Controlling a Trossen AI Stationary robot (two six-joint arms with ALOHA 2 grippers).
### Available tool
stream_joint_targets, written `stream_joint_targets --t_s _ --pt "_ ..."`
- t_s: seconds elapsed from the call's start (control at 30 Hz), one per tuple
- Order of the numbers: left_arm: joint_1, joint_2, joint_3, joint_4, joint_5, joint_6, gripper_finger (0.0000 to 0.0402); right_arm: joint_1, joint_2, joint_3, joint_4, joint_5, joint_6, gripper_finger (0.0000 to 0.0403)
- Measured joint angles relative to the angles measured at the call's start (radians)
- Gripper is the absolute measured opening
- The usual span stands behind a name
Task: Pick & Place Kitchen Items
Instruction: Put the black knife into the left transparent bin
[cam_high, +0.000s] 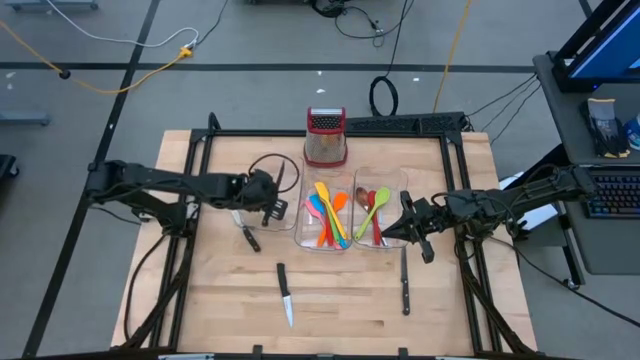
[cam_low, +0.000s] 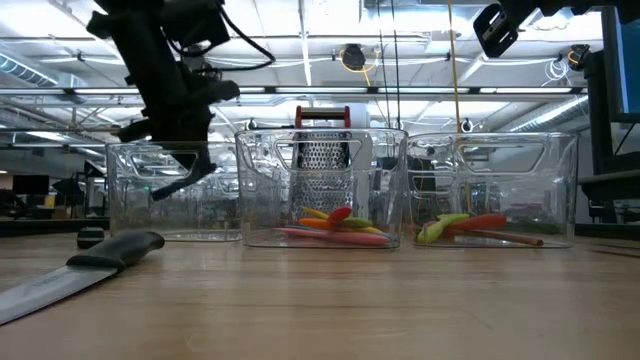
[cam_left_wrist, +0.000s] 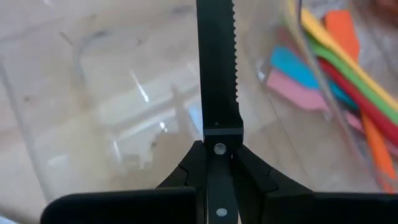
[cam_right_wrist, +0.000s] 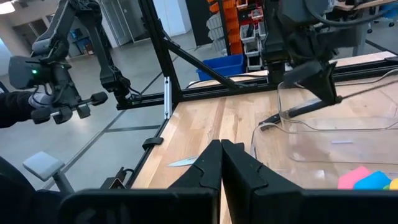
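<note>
My left gripper (cam_high: 268, 205) is over the left clear bin (cam_high: 262, 180) and is shut on a black-handled knife with a serrated blade (cam_left_wrist: 217, 62). The knife also shows in the right wrist view (cam_right_wrist: 298, 111), slanting down toward the bin. My right gripper (cam_high: 415, 235) is shut and empty beside the right bin (cam_high: 392, 238). Coloured spoons and spatulas (cam_high: 327, 212) lie in the middle bin. Green and red spoons (cam_high: 375, 208) lie in the right bin. One knife (cam_high: 285, 295) lies on the table at the near middle and another (cam_high: 405, 290) at the near right. My left gripper pinches the knife's black handle (cam_left_wrist: 219, 163) between its two fingers (cam_left_wrist: 191, 167), close to where the blade begins. The blade runs straight on from the fingers. The knife is lifted and tilted, tip down toward the table's far side. I cannot tell whether the tip touches the bin.
A steel box grater with a red top (cam_high: 325, 137) stands behind the bins at the far middle. A black metal frame (cam_high: 215, 135) runs along the table's edges. Bare wood (cam_high: 340, 300) lies between the two loose knives near the front edge.
</note>
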Motion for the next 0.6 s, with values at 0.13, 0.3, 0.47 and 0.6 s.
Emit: stream_joint_targets --t_s 0.13,0.3,0.47,0.6 --pt "0.021 -0.002 0.000 -0.011 0.041 0.030 0.0033 0.000 0.000 0.000 0.001 0.000 0.001 0.0000" --pt "0.039 -0.001 0.000 0.003 0.051 0.068 0.0033 0.000 0.000 0.000 -0.003 0.000 0.020 0.0000" --pt "0.043 0.040 0.000 0.008 0.083 0.084 0.0033 0.000 0.000 0.000 -0.005 0.000 0.027 0.0000" --pt "0.043 0.103 0.000 0.012 0.096 0.106 0.0033 0.000 0.000 0.000 -0.005 0.000 0.027 0.0000"
